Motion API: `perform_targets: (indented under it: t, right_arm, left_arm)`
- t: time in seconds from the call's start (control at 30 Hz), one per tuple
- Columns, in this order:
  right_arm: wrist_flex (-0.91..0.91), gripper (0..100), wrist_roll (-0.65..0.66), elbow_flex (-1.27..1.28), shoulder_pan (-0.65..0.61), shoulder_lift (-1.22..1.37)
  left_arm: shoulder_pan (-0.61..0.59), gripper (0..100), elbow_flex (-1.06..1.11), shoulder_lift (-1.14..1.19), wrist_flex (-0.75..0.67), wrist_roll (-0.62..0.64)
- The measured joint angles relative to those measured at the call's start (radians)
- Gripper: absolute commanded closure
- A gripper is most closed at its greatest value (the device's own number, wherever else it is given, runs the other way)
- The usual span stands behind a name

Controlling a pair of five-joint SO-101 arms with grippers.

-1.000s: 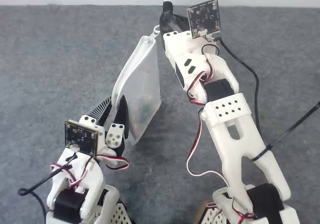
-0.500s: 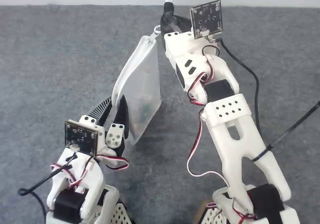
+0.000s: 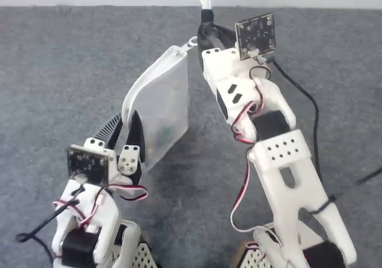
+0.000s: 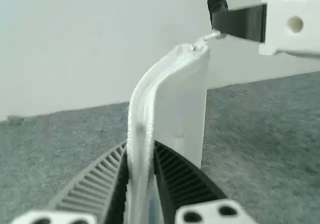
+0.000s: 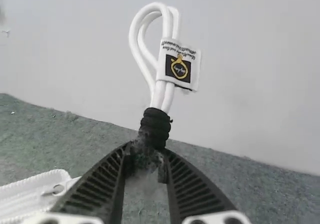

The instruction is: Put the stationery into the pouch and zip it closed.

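A translucent white pouch (image 3: 162, 104) hangs in the air between the two arms, its zipper edge (image 4: 142, 119) facing up. Something greenish (image 3: 171, 123) shows faintly through its wall. My left gripper (image 3: 126, 138) is shut on the pouch's near end (image 4: 141, 184), one black finger on each side. My right gripper (image 3: 207, 34) holds the far end: it is shut on the black sleeve (image 5: 156, 126) of the zipper pull, from which a white cord loop (image 5: 156, 49) with a small label sticks out. The metal zipper slider (image 5: 54, 189) sits at the pouch's far corner, close to the right gripper (image 4: 235, 23).
A grey carpet-like table surface (image 3: 65, 71) lies under both arms, with a pale wall (image 5: 260, 44) behind it. Black cables (image 3: 301, 95) trail beside the right arm. The arms' white bases (image 3: 280, 220) stand at the near edge.
The right gripper has shifted a little to the right with the zipper pull. The left gripper has drawn back toward the near left, and the pouch now hangs more stretched between them.
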Motion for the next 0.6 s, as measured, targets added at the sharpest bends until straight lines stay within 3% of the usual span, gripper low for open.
perform_targets:
  t: [0.27, 0.47, 0.6]
  right_arm:
    - [0.232, 99.2, 0.011, 0.031, 0.005, -0.161]
    - [0.265, 99.2, 0.169, 0.209, 0.014, -0.374]
    - [0.269, 99.2, 0.206, 0.338, 0.074, -0.523]
  left_arm:
    - [0.072, 97, -0.034, -0.002, 0.074, -0.043]
    - [0.081, 74, -0.051, -0.002, 0.115, -0.043]
    - [0.081, 70, -0.063, -0.005, 0.150, -0.008]
